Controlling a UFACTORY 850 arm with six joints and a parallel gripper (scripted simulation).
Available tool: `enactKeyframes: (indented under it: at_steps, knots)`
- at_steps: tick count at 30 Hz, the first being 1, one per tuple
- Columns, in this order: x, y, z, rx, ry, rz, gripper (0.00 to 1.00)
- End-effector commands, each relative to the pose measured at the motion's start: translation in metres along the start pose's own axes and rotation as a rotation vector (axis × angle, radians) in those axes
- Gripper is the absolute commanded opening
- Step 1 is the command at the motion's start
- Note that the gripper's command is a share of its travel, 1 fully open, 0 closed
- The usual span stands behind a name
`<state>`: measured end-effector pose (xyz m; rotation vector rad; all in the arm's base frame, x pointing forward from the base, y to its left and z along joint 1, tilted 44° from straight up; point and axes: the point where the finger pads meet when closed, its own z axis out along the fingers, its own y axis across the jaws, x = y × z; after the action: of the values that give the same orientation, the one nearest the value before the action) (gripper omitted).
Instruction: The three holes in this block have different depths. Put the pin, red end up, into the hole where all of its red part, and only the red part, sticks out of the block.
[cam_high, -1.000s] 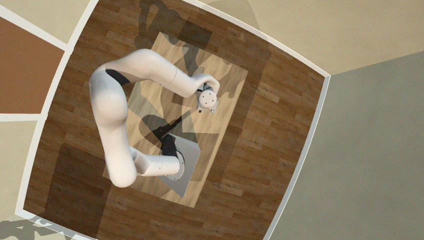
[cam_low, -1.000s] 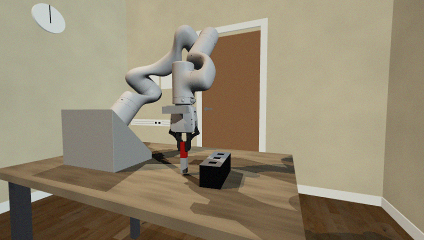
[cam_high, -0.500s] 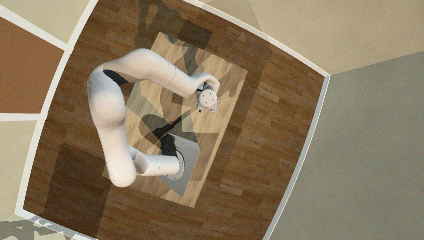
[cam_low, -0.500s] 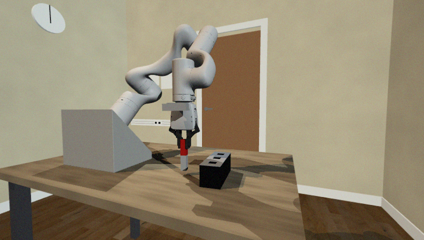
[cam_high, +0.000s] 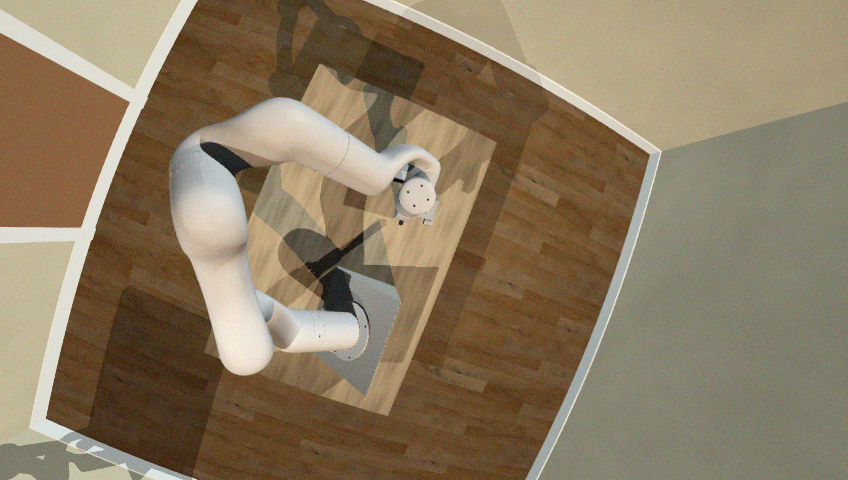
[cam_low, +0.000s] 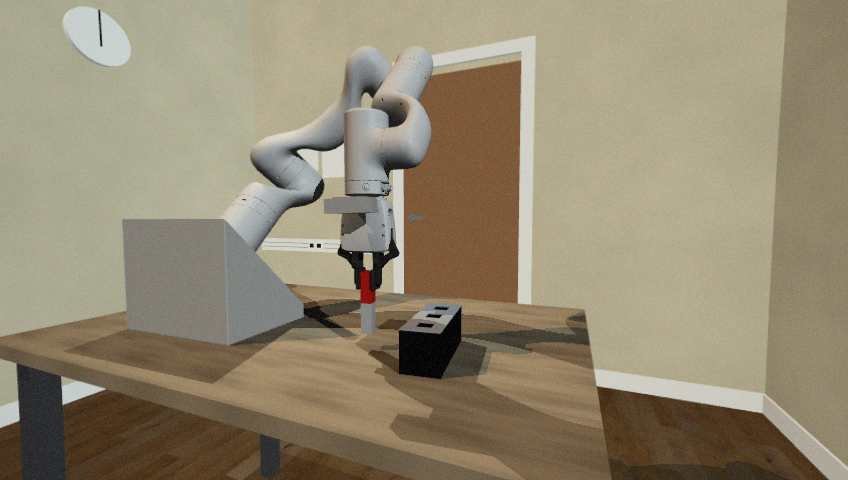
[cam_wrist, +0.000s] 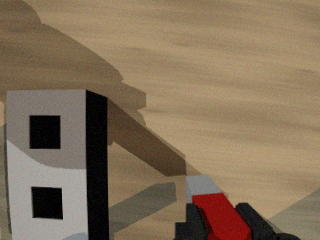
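The pin (cam_low: 367, 303) has a red top part and a grey lower part. It hangs upright, red end up, its grey end at about the table top. My gripper (cam_low: 367, 274) is shut on its red part. In the wrist view the red part (cam_wrist: 223, 226) sits between the dark fingers. The black block (cam_low: 430, 339) with a grey top stands on the table to the right of the pin. Two of its three square holes show in the wrist view (cam_wrist: 46, 190) at the left. From above, the wrist (cam_high: 416, 199) hides the pin and block.
The arm's grey wedge-shaped base (cam_low: 196, 279) stands on the table to the left of the pin. The table's right edge (cam_low: 589, 380) lies beyond the block. A door and a wall clock are behind.
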<state>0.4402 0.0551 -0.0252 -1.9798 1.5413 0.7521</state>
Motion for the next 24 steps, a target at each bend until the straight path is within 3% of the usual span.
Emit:
enactKeyframes:
  at_steps: [1, 3, 4, 20, 21, 24]
  knots:
    - [0.0, -0.001, -0.001, 0.002, 0.001, -0.001, 0.0]
    - [0.0, -0.001, -0.001, 0.002, 0.001, -0.001, 0.0]
    - [0.0, -0.001, -0.016, 0.001, 0.001, -0.001, 0.0]
    - [0.0, -0.001, -0.016, 0.001, 0.001, -0.001, 0.0]
    - [0.0, 0.0, -0.086, 0.001, 0.001, 0.0, 0.0]
    - [0.0, 0.0, -0.093, 0.001, 0.001, 0.0, 0.0]
